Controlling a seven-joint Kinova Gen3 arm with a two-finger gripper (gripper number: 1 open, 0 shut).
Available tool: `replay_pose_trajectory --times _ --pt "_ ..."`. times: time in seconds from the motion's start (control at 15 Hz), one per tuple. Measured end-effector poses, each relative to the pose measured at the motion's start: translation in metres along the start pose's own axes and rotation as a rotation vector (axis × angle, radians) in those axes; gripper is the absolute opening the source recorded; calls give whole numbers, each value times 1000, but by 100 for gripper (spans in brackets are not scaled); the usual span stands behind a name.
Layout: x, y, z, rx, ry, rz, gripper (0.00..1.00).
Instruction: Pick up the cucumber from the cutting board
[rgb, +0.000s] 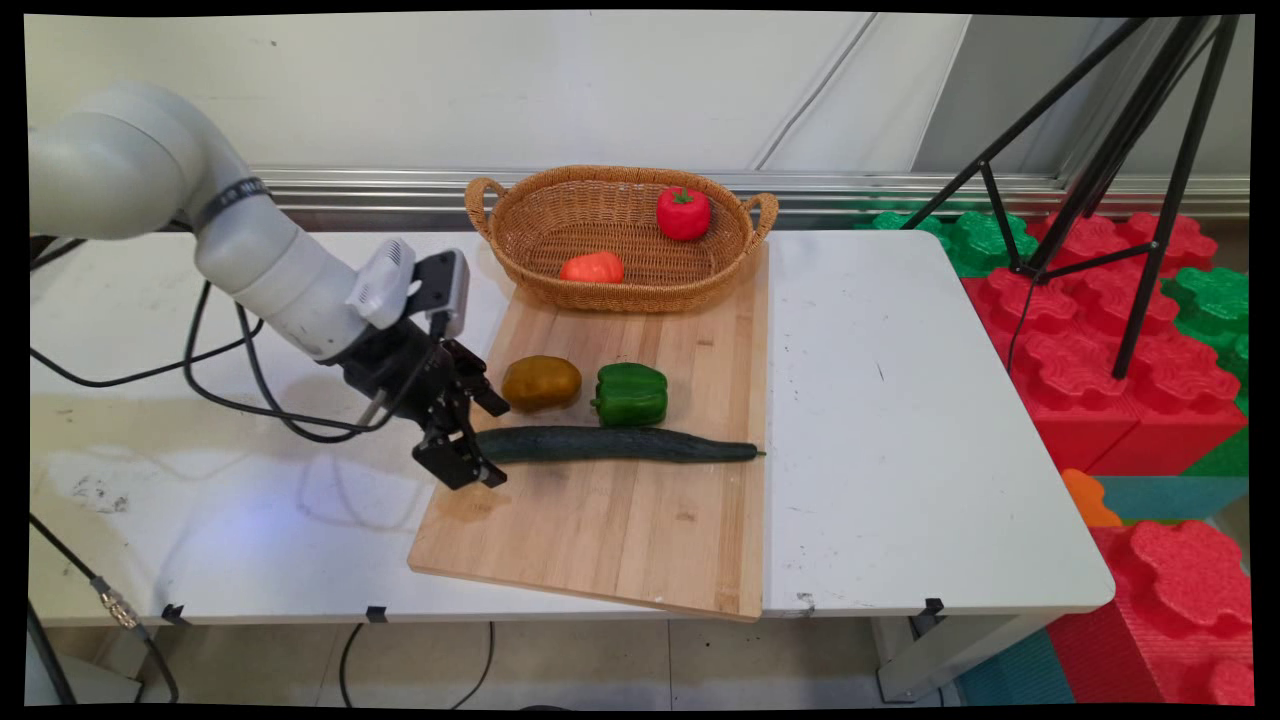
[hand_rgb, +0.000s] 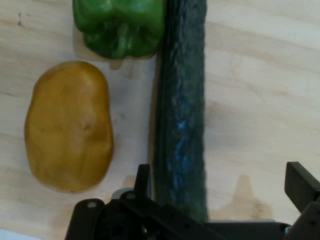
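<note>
Where the white table (rgb: 900, 420) carries a pale wooden cutting board (rgb: 620, 520), the main view finds the black two-finger gripper (rgb: 478, 440) low at the board's left edge, its jaws spread wide on either side of the left end of a long dark-green cucumber (rgb: 615, 444). One finger sits on the far side of that end and the other on the near side; whether either finger touches the skin cannot be told. The cucumber lies flat across the board, its far tip near the right edge. Just behind it rest a brownish-yellow potato (rgb: 541, 382) and a glossy green bell pepper (rgb: 630, 394), side by side. At the board's back end stands an oval woven wicker basket (rgb: 520, 235) with two handles, holding a red tomato (rgb: 683, 212) against its rear wall and a smaller orange-red vegetable (rgb: 592, 267) near its front. A black tripod (rgb: 1120, 150) stands over red and green foam blocks (rgb: 1100, 330) to the right.

The hand view shows none of the basket or floor, but brings close the cucumber (hand_rgb: 182, 120) running up the picture from the linkage, the gripper (hand_rgb: 220, 182) open around its near end with clear board visible between the cucumber and the right-hand finger. The potato (hand_rgb: 69, 125) lies to its left, apart from it, and the pepper (hand_rgb: 120, 25) sits above, just beside the cucumber
</note>
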Motion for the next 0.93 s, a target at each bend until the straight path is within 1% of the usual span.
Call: replay_pose_trajectory --times 0.13,0.33,0.67,0.73,0.93 --pt "0 -3 11 17 -15 10 100" --pt "0 -6 24 31 -32 22 100" --pt "2 -10 38 44 -37 40 100" --pt "3 -10 39 48 -35 46 0" --pt "3 -12 42 51 -30 53 0"
